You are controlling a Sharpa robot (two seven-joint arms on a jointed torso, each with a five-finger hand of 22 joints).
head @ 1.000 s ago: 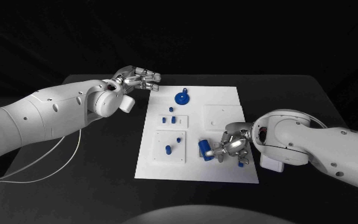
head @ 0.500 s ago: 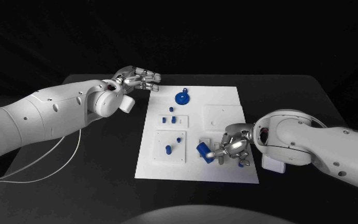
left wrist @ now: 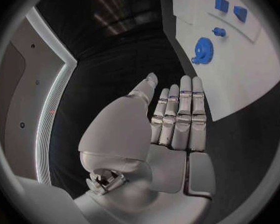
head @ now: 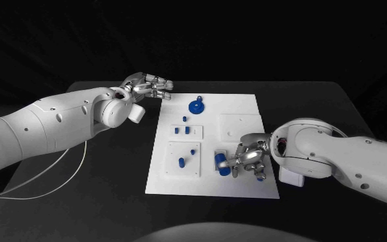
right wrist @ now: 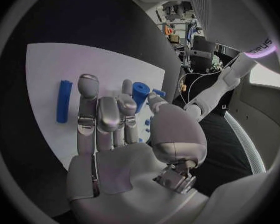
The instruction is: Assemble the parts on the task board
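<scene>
A black table (head: pixel 97 197) under a dark backdrop carries the white board (head: pixel 242 108), lying lengthwise away from the robot.

Nearest, at about 5 o'clock on the board, the right hand (head: pixel 248 160) hovers with its fingers curled down around a blue cylinder (head: pixel 222 163); in the right wrist view the thumb and a fingertip touch this cylinder (right wrist: pixel 140 95), so it looks pinched, while a blue bar (right wrist: pixel 64 101) lies flat on the board just beside the fingers. The bar's end shows under the hand at the board's near right edge.

Toward 7 o'clock, a raised tile (head: pixel 183 161) holds two small blue parts. Past the centre, a smaller tile (head: pixel 186 131) holds more.

At 12 o'clock lies a blue gear (head: pixel 197 106).

Off the board's far left corner, the left hand (head: pixel 148 87) hovers, holding nothing, fingers straight and close together.
</scene>
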